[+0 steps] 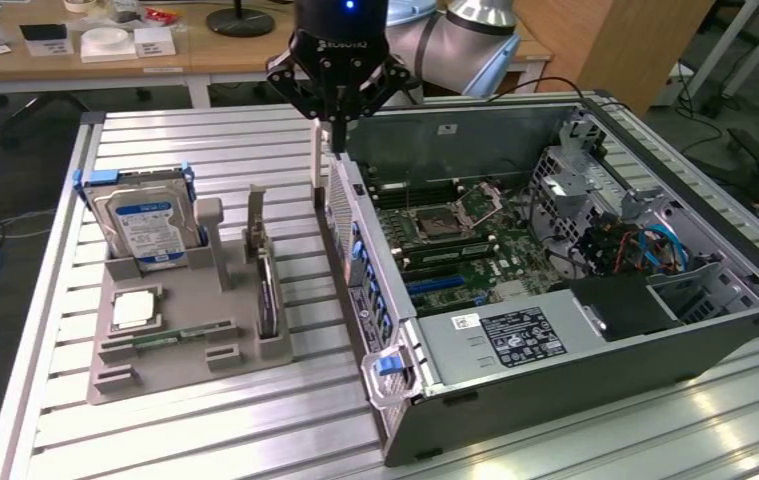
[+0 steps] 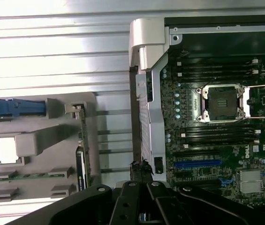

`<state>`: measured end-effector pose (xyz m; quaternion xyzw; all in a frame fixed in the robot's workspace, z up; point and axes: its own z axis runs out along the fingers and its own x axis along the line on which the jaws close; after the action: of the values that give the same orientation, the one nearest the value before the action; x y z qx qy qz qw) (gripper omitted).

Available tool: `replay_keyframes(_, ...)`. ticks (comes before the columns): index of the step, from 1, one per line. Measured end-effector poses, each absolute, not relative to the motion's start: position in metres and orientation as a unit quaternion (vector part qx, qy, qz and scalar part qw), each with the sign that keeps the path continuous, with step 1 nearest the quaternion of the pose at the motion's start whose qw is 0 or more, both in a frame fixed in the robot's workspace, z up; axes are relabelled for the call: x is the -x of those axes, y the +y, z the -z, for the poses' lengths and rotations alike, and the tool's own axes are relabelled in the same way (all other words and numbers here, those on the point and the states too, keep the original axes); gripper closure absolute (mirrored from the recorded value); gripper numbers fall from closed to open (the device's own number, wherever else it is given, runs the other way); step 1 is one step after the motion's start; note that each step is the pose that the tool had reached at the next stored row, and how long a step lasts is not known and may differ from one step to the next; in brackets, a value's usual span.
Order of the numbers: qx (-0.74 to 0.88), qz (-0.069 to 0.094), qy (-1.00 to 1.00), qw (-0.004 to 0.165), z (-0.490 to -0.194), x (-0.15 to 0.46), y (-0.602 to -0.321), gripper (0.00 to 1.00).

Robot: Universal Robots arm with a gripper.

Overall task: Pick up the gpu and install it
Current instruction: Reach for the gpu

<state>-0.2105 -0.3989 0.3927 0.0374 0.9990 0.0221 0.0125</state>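
The gpu (image 1: 267, 296) stands edge-on as a thin dark slab in a slot of the grey holder tray (image 1: 172, 375), on the exterior view's left of the computer case. In the wrist view the gpu (image 2: 81, 154) shows a green board edge. My gripper (image 1: 338, 135) hangs above the case's rear wall, well behind and above the gpu and apart from it. Its fingers are shut with nothing between them. In the wrist view the gripper (image 2: 140, 169) sits over the case edge beside the motherboard (image 2: 216, 140).
The open computer case (image 1: 699, 330) lies on its side with a blue expansion slot (image 2: 195, 164) on the motherboard. The holder tray also carries a hard drive (image 1: 146, 225), a processor chip (image 1: 132, 308) and a memory stick (image 1: 166, 338). A cluttered desk (image 1: 219, 60) stands behind.
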Motion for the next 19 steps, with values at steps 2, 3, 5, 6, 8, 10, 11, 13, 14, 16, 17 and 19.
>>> replay_keyframes(2, -0.037, -0.022, 0.999, 0.012, -0.393, 0.211, -0.399, 0.89)
replay_keyframes(3, -0.037, -0.022, 0.999, 0.012, -0.393, 0.212, -0.399, 0.89)
replay_keyframes(5, -0.037, -0.022, 0.999, 0.012, -0.393, 0.213, -0.399, 0.89)
replay_keyframes(6, -0.037, -0.022, 0.999, 0.012, -0.393, 0.214, -0.399, 0.89)
replay_keyframes(8, -0.037, -0.022, 0.999, 0.012, -0.393, 0.215, -0.399, 0.89)
replay_keyframes(10, -0.037, -0.022, 0.999, 0.012, -0.393, 0.216, -0.399, 0.89)
replay_keyframes(11, -0.037, -0.022, 0.999, 0.013, -0.393, 0.216, -0.399, 0.89)
replay_keyframes(13, -0.037, -0.022, 0.999, 0.012, -0.393, 0.218, -0.399, 0.89)
replay_keyframes(14, -0.037, -0.022, 0.999, 0.012, -0.393, 0.218, -0.399, 0.89)
replay_keyframes(16, -0.037, -0.022, 0.999, 0.012, -0.393, 0.220, -0.399, 0.89)
replay_keyframes(17, -0.037, -0.022, 0.999, 0.012, -0.393, 0.220, -0.399, 0.89)
replay_keyframes(19, -0.037, -0.022, 0.999, 0.012, -0.393, 0.221, -0.399, 0.89)
